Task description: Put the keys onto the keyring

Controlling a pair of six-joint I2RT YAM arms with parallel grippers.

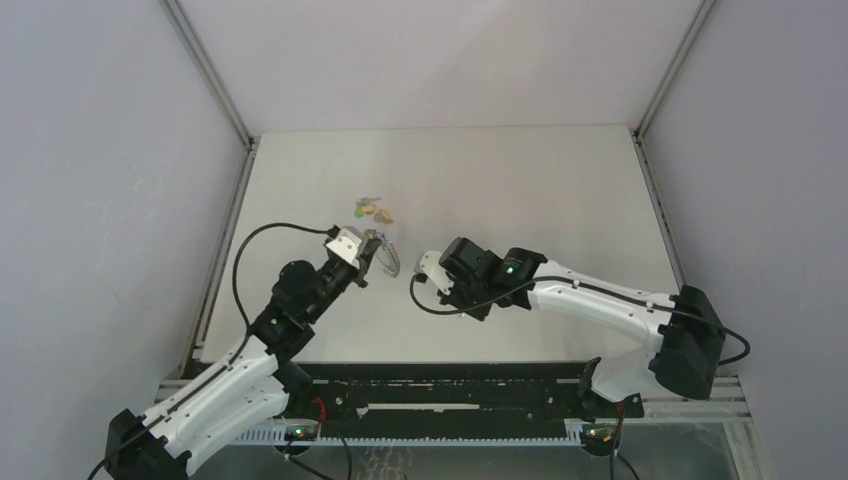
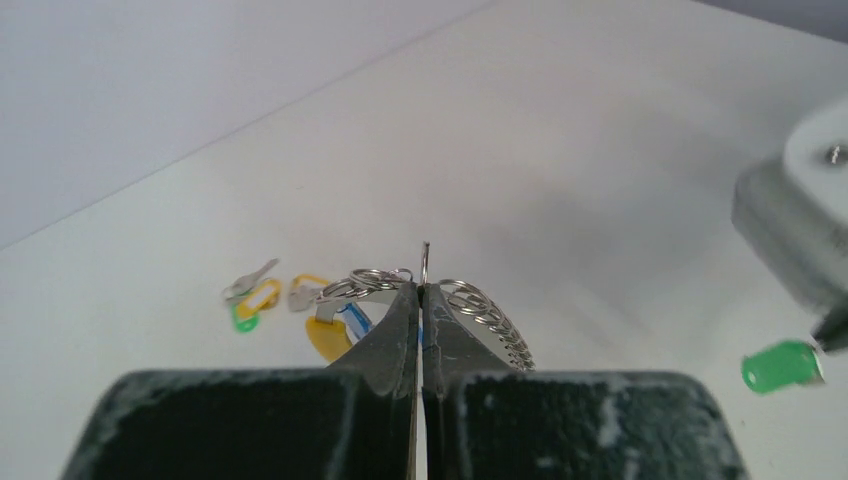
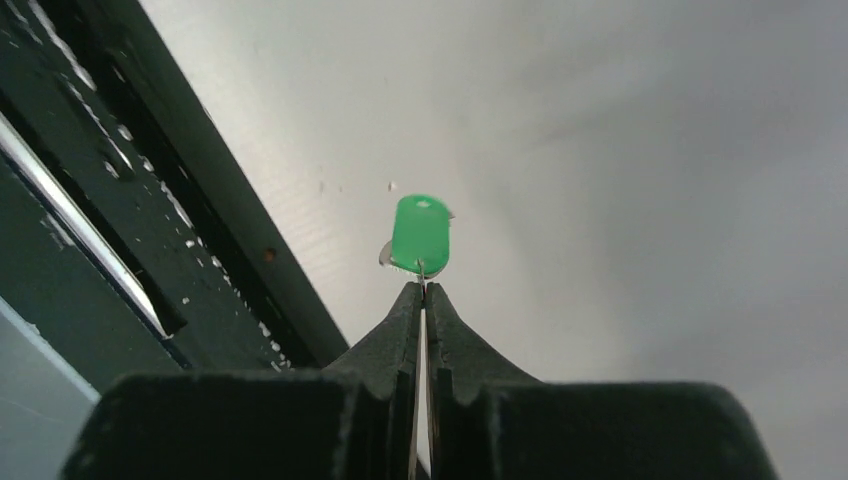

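My left gripper is shut on the keyring, a ribbed silvery ring held up off the table; one thin wire end sticks up above the fingertips. A yellow key and a blue key hang by it. In the top view the left gripper holds the keyring left of centre. My right gripper is shut on a green key, which points away from it. This green key also shows at the right of the left wrist view. The right gripper is a short way right of the ring.
Loose keys lie on the white table beyond the ring: a green and yellow pair and an orange one, a small cluster in the top view. The black rail at the table's near edge lies at the left in the right wrist view.
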